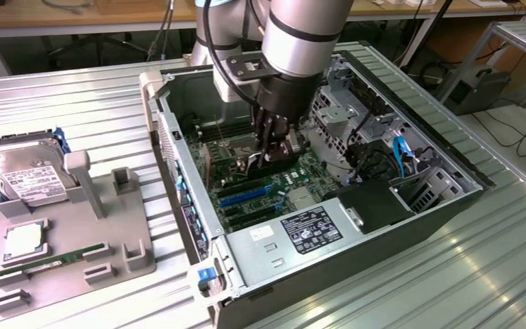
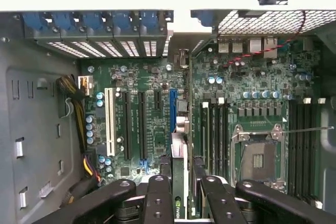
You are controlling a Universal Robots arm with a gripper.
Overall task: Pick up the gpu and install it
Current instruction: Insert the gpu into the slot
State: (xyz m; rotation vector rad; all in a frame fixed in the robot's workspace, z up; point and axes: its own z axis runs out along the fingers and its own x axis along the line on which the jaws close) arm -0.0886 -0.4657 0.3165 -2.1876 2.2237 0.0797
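Observation:
My gripper is down inside the open computer case, just above the motherboard. It is shut on the gpu, which stands edge-on between the two black fingers. The card's green edge and silvery end bracket point toward the rear slot openings. In the wrist view the gpu hangs over the board, in line with the blue expansion slot and a little beside it. I cannot tell whether the card touches the slot. In the exterior view the gpu is mostly hidden by the fingers.
A white slot and black slots lie beside the blue one. The CPU socket is close by. The power supply and drive cage crowd the case. A grey fixture holds a hard drive, a CPU and a RAM stick.

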